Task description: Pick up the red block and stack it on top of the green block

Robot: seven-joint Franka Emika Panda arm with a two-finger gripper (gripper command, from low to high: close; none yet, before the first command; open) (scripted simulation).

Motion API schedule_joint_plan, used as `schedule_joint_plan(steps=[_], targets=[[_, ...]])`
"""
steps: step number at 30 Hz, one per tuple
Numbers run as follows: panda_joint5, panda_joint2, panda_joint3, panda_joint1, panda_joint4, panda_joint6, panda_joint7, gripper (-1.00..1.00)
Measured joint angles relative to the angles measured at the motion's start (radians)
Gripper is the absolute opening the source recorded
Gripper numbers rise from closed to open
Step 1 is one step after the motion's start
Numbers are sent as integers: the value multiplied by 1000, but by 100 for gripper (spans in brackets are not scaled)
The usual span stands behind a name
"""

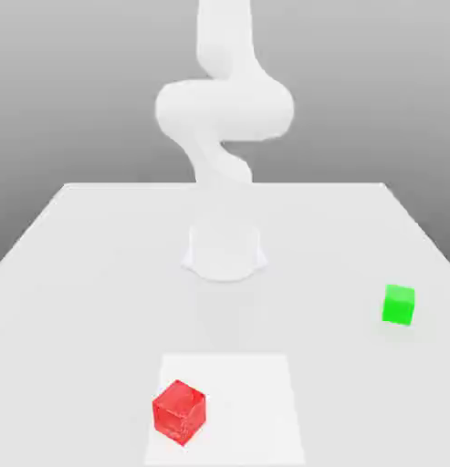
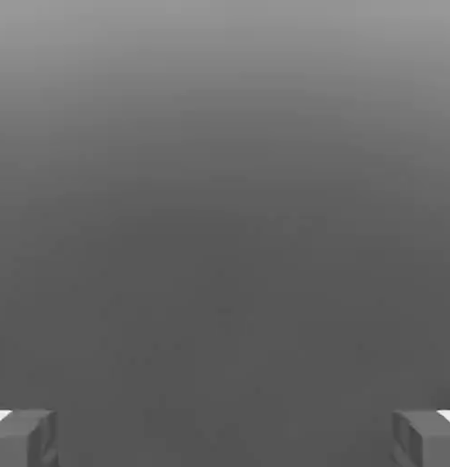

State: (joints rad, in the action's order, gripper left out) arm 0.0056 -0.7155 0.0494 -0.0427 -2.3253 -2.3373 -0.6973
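Red block (image 1: pixel 180 412): nearest, turned cornerwise on the white patch (image 1: pixel 251 410), toward its edge at the exterior view's left; no legible marking. Green block (image 1: pixel 399 305): farther back, exterior view's right, unlettered. Arm (image 1: pixel 225 109): white, farthest. Gripper (image 2: pixel 225 440): fingers wide apart, holding nothing.

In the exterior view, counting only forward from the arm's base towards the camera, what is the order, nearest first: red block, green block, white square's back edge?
1. Green block, at the view's right.
2. White square's back edge, near centre.
3. Red block, left part of the square.
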Motion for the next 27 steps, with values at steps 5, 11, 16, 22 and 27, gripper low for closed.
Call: schedule_joint_plan(steps=[5,11,16,22,27], targets=[[22,173,97,-79,-52,-77,218,0],[66,375,193,-150,-112,-165,485,0],[110,546,246,-183,-162,-238,713,0],[133,746,265,-177,-223,-328,964,0],[146,909,235,-136,-249,-426,1110,0]])
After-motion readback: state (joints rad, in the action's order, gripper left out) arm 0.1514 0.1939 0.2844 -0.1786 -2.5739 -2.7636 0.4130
